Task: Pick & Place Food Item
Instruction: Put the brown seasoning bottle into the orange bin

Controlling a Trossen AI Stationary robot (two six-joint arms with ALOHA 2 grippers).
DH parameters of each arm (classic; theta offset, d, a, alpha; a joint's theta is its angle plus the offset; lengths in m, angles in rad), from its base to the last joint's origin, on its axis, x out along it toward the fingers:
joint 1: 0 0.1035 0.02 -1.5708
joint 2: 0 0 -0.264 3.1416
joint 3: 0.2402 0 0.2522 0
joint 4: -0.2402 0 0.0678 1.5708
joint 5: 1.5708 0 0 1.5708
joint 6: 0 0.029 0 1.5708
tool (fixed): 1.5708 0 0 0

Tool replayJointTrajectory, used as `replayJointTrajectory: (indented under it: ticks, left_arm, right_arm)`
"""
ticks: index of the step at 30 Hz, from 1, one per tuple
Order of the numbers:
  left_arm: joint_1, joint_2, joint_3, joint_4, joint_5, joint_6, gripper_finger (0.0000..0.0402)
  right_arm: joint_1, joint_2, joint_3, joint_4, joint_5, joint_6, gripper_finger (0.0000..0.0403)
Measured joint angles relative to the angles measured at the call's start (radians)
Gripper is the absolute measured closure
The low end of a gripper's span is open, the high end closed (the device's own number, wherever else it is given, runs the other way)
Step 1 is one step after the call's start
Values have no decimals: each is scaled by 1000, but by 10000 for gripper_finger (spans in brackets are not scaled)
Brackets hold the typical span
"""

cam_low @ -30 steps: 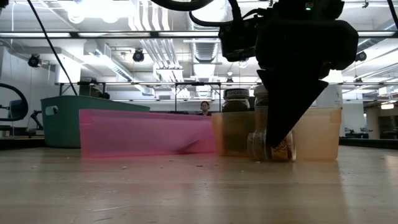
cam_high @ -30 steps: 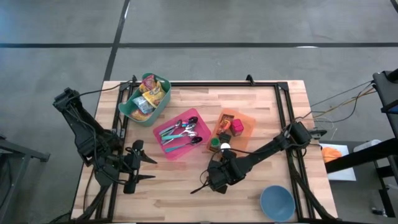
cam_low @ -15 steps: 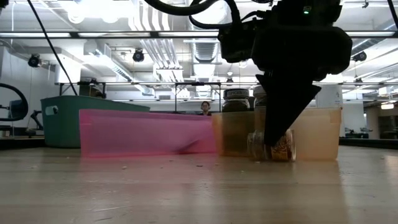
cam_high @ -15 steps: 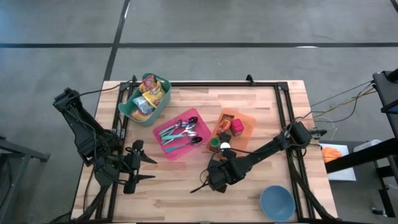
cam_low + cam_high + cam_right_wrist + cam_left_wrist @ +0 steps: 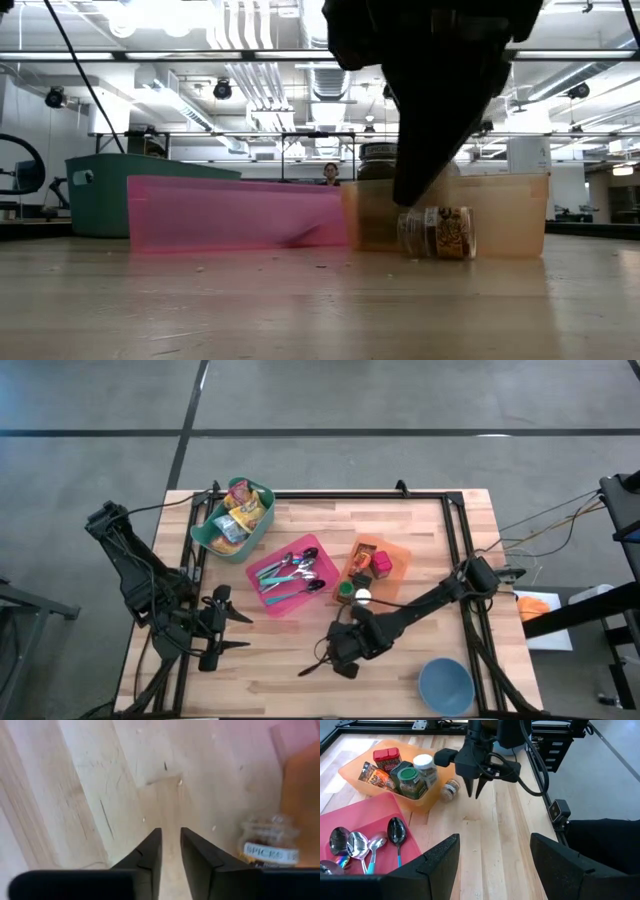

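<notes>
The right gripper [image 5: 474, 794] is hanging above the bare table just beside the orange tray [image 5: 351, 768], its fingers nearly together and holding nothing. The spice jar [image 5: 451, 788] is lying on its side on the wood, touching the tray's outer wall, apart from those fingers. The left gripper [image 5: 222, 628], fingers spread, is waiting well away from the tray. The jar, being round, is liable to roll if the fingers are brought down narrowed and clip it off-centre.

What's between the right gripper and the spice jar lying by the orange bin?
Nothing visible. Right gripper hangs beside the spice jar, its jaws nearly closed and empty, only bare table between them.
</notes>
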Motion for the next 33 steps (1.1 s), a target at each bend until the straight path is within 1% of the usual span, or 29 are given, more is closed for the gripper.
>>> replayJointTrajectory:
  ticks: [3,8,11,13,16,23,33]
  left_arm:
    - [0,0,0,0,0,0,158]
    - [0,0,0,0,0,0,158]
    - [0,0,0,0,0,0,158]
    - [0,0,0,0,0,0,158]
    - [0,0,0,0,0,0,158]
    - [0,0,0,0,0,0,158]
    - [0,0,0,0,0,0,158]
  right_arm:
    - [-13,0,2,-1,3,-42,300]
    - [-34,0,1,-17,9,-58,235]
    - [-35,0,1,-55,18,-76,205]
    - [-34,-1,1,-88,19,-73,193]
    - [-33,-1,1,-139,21,-45,184]
    - [-33,-4,1,-223,41,6,182]
    - [-33,-4,5,-231,46,18,182]
